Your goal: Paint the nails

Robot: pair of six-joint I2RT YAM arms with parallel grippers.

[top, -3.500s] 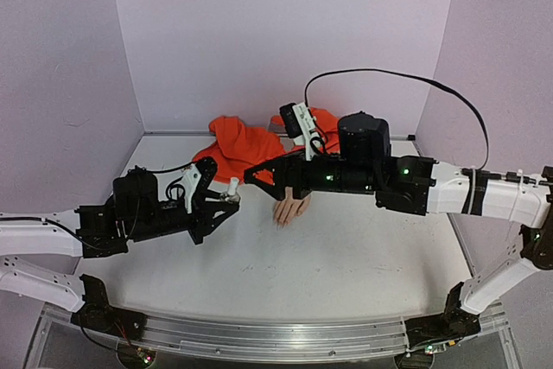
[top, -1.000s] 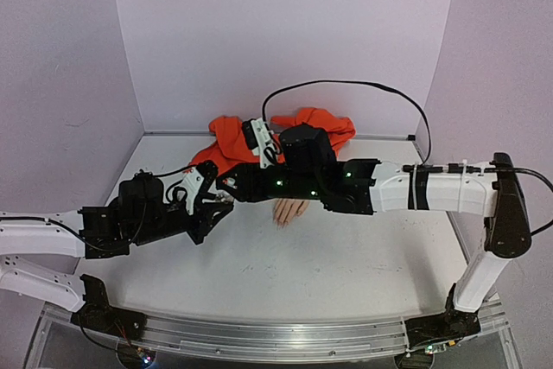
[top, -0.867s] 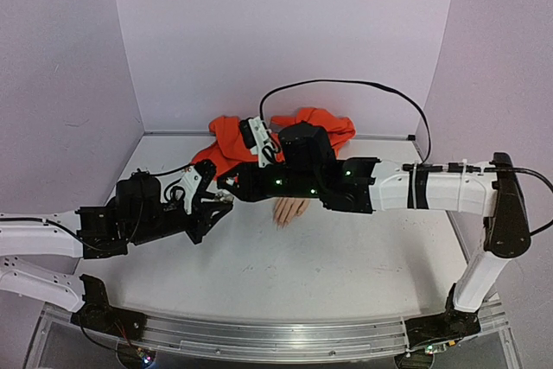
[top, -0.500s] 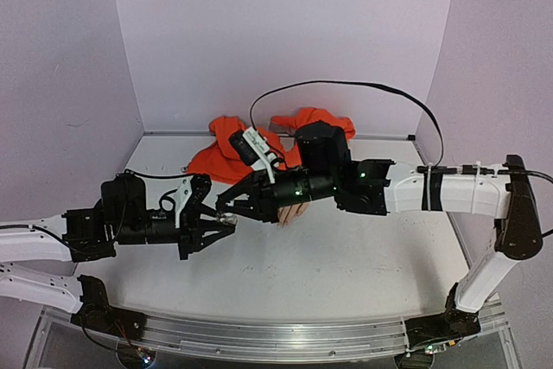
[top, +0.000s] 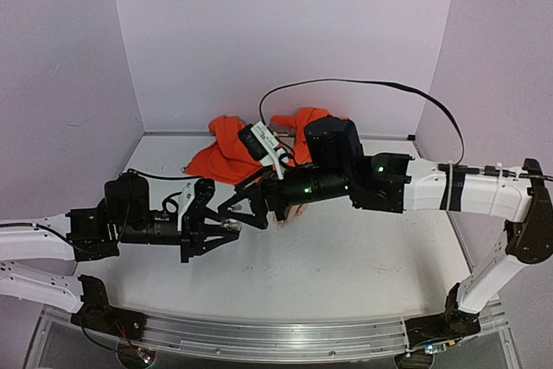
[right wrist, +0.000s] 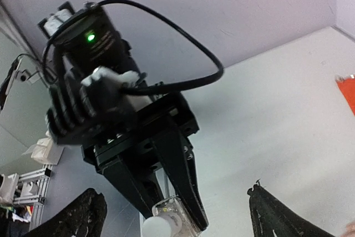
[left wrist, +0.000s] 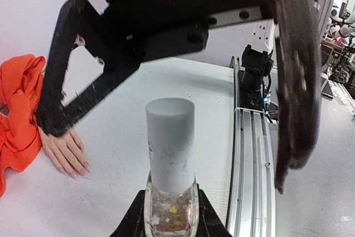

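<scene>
Left wrist view: the left jaws are clamped on the glass base of a small bottle (left wrist: pixel 170 217), and its white cap (left wrist: pixel 170 142) stands straight up out of them. The right jaws are spread wide, one finger (left wrist: pixel 55 81) on each side of the cap and neither touching it. How deep they sit relative to it I cannot tell. The cap's long axis runs up between them, so I judge the right arm is placed to close on it and twist it off. The mannequin hand (left wrist: pixel 62 149) lies flat on the tabletop (left wrist: pixel 111 184), off to the cap's left. Its nails (left wrist: pixel 83 171) point toward the bottle, and the orange sleeve (left wrist: pixel 19 109) lies behind.
</scene>
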